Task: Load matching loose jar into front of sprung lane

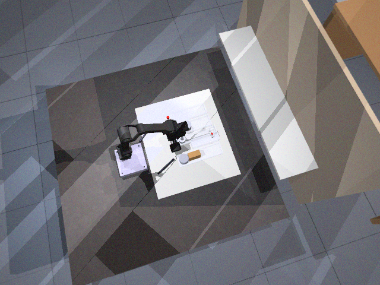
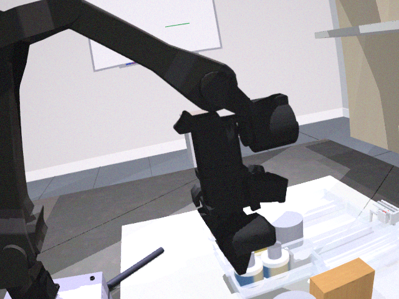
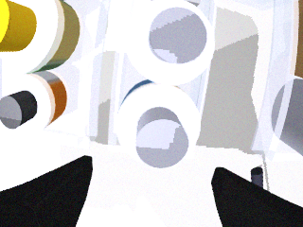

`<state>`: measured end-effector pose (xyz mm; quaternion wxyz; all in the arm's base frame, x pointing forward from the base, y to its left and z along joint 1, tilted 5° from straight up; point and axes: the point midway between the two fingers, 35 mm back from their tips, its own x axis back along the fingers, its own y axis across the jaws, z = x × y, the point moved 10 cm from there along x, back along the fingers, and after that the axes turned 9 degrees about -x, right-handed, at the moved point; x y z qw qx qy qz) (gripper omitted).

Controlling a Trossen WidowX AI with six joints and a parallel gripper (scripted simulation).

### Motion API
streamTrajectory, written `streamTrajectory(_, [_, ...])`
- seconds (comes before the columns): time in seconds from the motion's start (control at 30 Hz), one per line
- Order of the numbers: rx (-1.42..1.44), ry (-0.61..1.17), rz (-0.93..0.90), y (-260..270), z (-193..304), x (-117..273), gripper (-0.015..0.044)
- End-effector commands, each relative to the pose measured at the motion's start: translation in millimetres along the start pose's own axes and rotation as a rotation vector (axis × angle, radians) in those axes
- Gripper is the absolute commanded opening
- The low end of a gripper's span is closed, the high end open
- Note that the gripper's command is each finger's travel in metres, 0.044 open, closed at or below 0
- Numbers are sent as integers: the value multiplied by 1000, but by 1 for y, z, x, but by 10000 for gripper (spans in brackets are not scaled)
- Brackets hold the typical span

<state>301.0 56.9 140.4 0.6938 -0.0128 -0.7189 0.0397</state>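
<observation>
The end effector is standing spread, its dark fingertips pointing down at the front of the clear lane tray and gripping nothing. In the wrist view, the front jar is sitting just beyond the gap between the fingers, upright, with a white shoulder, a grey cap and a blue-and-tan label. It is standing at the front end of a lane, and the matching rear jar is standing upright right behind it in the same lane. To one side, a jar with a black cap and a jar with a yellow cap are occupying the neighbouring area. On the other side, a wooden block is resting beside a grey round lid. A dark rod is lying near the arm's base, partly over the white table.
</observation>
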Motion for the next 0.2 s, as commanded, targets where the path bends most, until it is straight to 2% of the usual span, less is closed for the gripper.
streamTrajectory(0.0, [-2, 8, 2, -2, 14, -1, 306])
streamTrajectory(0.17, [-2, 10, 2, -5, 32, -2, 306])
